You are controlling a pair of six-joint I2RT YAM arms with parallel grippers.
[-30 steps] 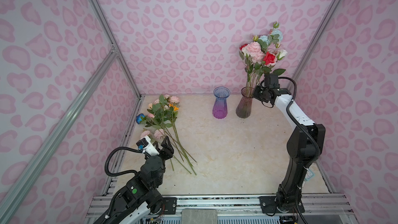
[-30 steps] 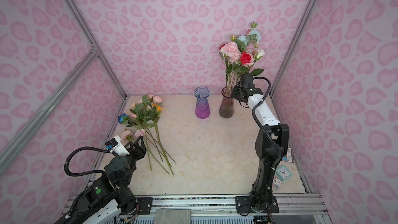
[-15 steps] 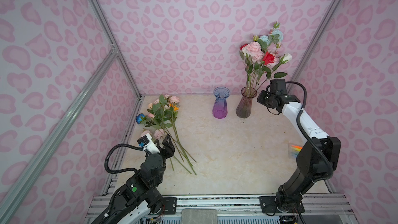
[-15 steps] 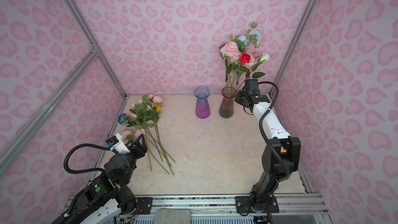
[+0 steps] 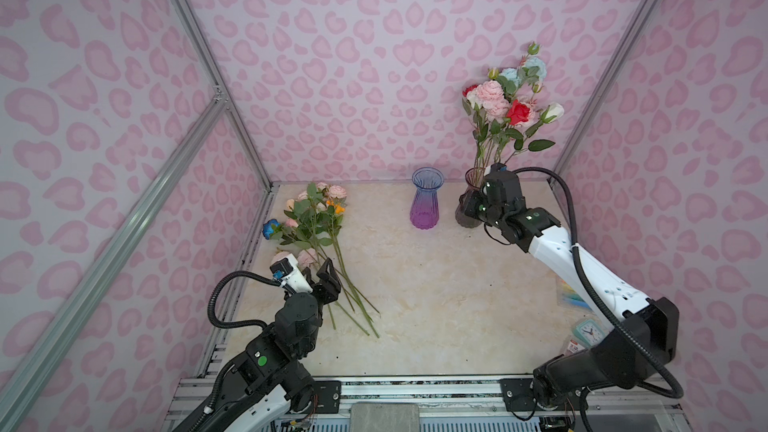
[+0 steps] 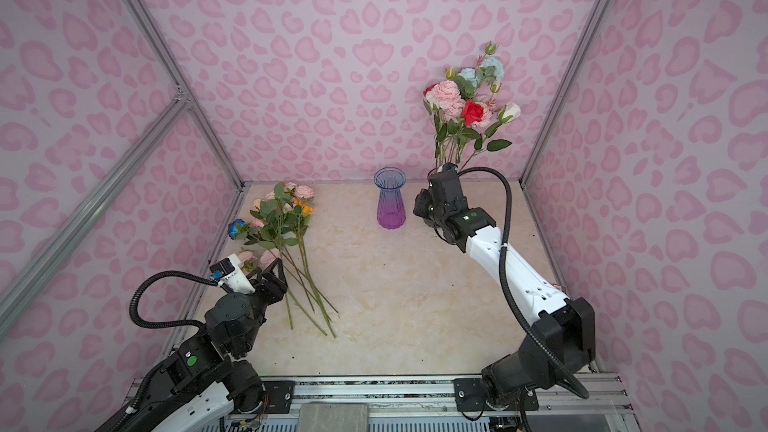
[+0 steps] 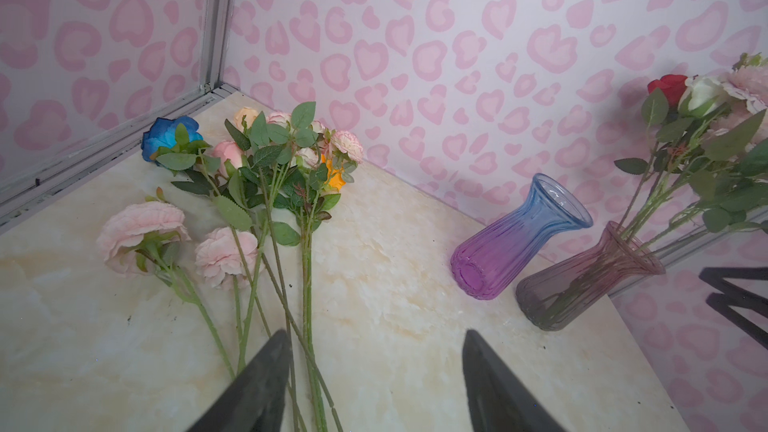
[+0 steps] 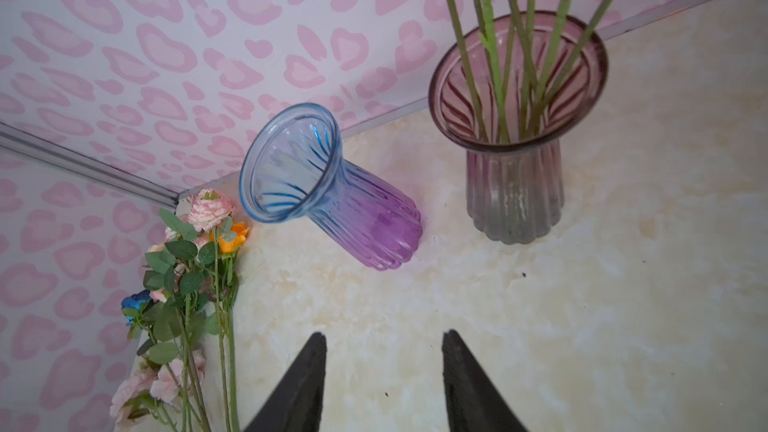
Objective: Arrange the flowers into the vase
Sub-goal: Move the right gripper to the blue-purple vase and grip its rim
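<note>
Flowers (image 5: 316, 218) by the tabletop's (image 5: 436, 284) far-left corner look light and floppy-headed; I'd pinch the thin wiry stems (image 7: 307, 284) mid-length. Left hand (image 7: 374, 332) hovers wide over them, right hand (image 8: 384, 333) part-open, both empty.

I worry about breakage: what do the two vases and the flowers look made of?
Flowers: likely fabric petals on plastic stems; matte, crinkled, uniformly green.
Blue-purple vase: probably tinted glass; ribbed, glossy, see-through.
Pink-grey vase: same look; stems show through its wall.
</note>
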